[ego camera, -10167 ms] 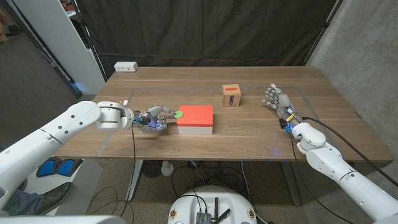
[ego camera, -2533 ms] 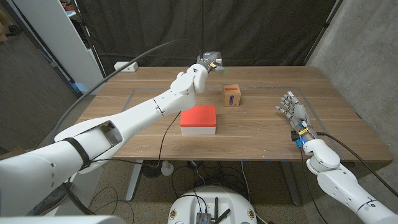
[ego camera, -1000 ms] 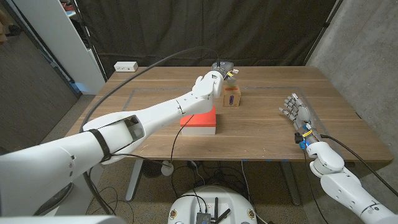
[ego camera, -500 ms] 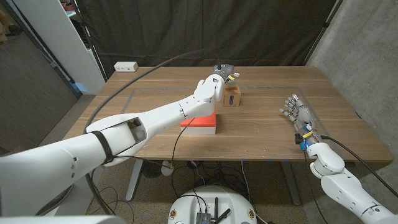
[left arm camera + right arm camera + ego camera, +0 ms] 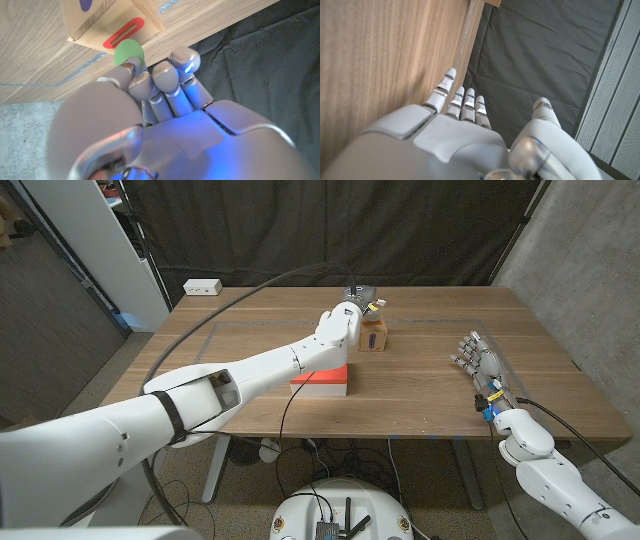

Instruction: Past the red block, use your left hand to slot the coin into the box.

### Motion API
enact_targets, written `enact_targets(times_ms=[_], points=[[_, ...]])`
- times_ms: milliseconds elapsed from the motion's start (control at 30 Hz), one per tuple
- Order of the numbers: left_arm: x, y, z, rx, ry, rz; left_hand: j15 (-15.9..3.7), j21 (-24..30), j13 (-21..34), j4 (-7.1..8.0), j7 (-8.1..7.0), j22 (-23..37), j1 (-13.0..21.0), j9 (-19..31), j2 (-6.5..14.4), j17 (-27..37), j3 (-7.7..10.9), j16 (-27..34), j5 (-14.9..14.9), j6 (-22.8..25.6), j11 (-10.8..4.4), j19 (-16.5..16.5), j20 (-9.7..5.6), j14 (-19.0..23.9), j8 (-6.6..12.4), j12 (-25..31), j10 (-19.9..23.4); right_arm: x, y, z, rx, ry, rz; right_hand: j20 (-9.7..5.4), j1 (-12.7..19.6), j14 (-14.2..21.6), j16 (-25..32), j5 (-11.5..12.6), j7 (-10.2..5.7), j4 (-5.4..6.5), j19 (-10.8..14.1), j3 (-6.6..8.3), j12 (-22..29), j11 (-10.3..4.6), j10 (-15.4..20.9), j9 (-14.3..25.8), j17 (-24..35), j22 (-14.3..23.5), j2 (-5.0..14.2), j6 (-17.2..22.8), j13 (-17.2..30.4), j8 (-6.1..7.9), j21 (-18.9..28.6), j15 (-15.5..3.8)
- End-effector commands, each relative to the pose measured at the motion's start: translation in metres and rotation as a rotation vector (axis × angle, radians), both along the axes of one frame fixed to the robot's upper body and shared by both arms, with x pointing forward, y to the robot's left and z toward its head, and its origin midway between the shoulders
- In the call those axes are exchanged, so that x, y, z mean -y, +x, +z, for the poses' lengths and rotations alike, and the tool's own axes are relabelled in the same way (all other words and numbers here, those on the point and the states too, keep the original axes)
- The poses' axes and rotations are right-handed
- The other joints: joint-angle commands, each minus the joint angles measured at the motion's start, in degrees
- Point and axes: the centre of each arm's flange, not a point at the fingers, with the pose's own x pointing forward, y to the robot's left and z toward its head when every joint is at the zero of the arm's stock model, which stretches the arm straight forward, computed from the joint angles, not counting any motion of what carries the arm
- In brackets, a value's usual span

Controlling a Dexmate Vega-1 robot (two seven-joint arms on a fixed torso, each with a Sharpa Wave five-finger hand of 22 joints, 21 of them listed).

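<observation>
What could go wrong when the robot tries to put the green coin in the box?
The coin sits beside the red slot, not yet lined up, so it might bump the box top and miss. The left hand pinches only the coin's edge, so it could slip out. A hard push might shove the box.

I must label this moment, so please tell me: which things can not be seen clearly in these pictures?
- Head view: the coin is not readable; the left robot hand covers it and it is too small.
- Head view: the slot on top of the box is hidden by that hand.
- Left wrist view: the coin is partly behind the fingertips, so whether its edge has entered the red slot is unclear.
- Head view: the red block is partly covered by the left arm.
</observation>
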Motion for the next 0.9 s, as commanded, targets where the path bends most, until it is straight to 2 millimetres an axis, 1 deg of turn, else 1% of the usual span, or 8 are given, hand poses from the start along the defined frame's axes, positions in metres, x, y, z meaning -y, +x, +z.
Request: enact_targets(times_ms=[33, 367, 533, 900], points=[[0.002, 0.0032, -0.0009, -0.006, -0.002, 0.007, -0.02, -0.15, 0.27, 0.08, 4.03, 0.03, -0.08, 0.44, 0.53, 0.0, 0.05, -0.2, 0.29, 8.13, -0.07, 0.43, -2.5, -0.1, 0.29, 0.14, -0.02, -0.001, 0.0043, 0.0017, 0.002, -0.001, 0.006, 0.21, 0.08, 0.47, 0.2, 0.27, -0.18, -0.41, 0.28, 0.23, 0.24, 0.19, 0.53, 0.13, -0.02, 0.28, 0.71, 0.3, 0.31, 0.22, 0.01, -0.09], [0.0036, 0.0023, -0.0002, -0.002, -0.003, 0.01, -0.01, -0.14, 0.1, 0.15, 3.85, 0.3, -0.14, 0.73, 0.57, -0.36, 0.14, -0.39, 0.34, 8.1, -0.25, 0.56, -2.48, -0.24, 0.17, -0.04, -0.02, -0.0005, 0.0049, 0.0021, 0.007, -0.005, 0.005, 0.21, 0.08, 0.47, 0.2, 0.27, -0.18, -0.41, 0.28, 0.23, 0.24, 0.19, 0.53, 0.13, -0.02, 0.28, 0.71, 0.3, 0.31, 0.22, 0.01, -0.09], [0.0058, 0.0035, -0.0027, -0.008, -0.001, 0.014, -0.03, -0.63, -0.32, 0.0, 3.68, -0.72, -0.15, 0.2, 0.13, -0.73, -0.31, -0.5, 0.31, 9.08, -0.48, 0.74, -2.5, -0.11, 0.01, -0.22, 0.38, -0.0004, 0.0058, 0.0006, 0.001, -0.001, 0.008, 0.21, 0.08, 0.47, 0.2, 0.27, -0.18, -0.41, 0.28, 0.23, 0.24, 0.19, 0.53, 0.13, -0.02, 0.28, 0.71, 0.3, 0.31, 0.22, 0.01, -0.09], [0.0096, 0.0031, -0.0051, -0.02, -0.01, 0.016, -0.04, -0.74, -0.45, 0.11, 3.26, -0.75, -0.56, -0.12, -0.26, -0.63, -0.32, -0.34, 0.46, 10.12, -0.7, 0.99, -2.49, 0.27, 0.03, -0.32, 0.62, 0.0015, 0.0062, 0.0, -0.002, -0.003, 0.008, 0.21, 0.08, 0.47, 0.2, 0.27, -0.18, -0.41, 0.28, 0.23, 0.24, 0.19, 0.53, 0.13, -0.02, 0.28, 0.71, 0.3, 0.31, 0.22, 0.01, -0.09]])
